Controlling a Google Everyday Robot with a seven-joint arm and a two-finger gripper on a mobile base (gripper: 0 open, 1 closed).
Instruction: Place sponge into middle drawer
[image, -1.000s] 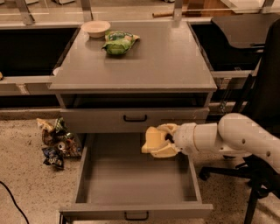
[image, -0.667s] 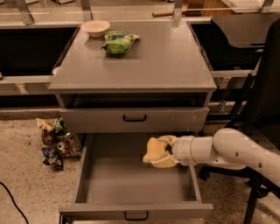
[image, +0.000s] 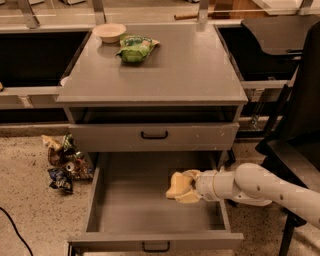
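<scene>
The middle drawer (image: 131, 207) is pulled wide open below the shut upper handled drawer (image: 154, 136); its grey floor is bare. My gripper (image: 186, 188) reaches in from the right on a white arm (image: 260, 187). It is shut on the pale yellow sponge (image: 175, 187) and holds it inside the drawer's right half, low over the floor. I cannot tell whether the sponge touches the floor.
A green snack bag (image: 134, 48) and a pale bowl (image: 109, 32) sit at the back of the cabinet top (image: 190, 70). Crumpled wrappers (image: 62, 162) lie on the floor at the left. A black chair (image: 300, 125) stands close on the right.
My gripper has moved downward with the sponge, from the level of the drawer's back edge to lower inside the open drawer. The drawer and cabinet have not moved.
</scene>
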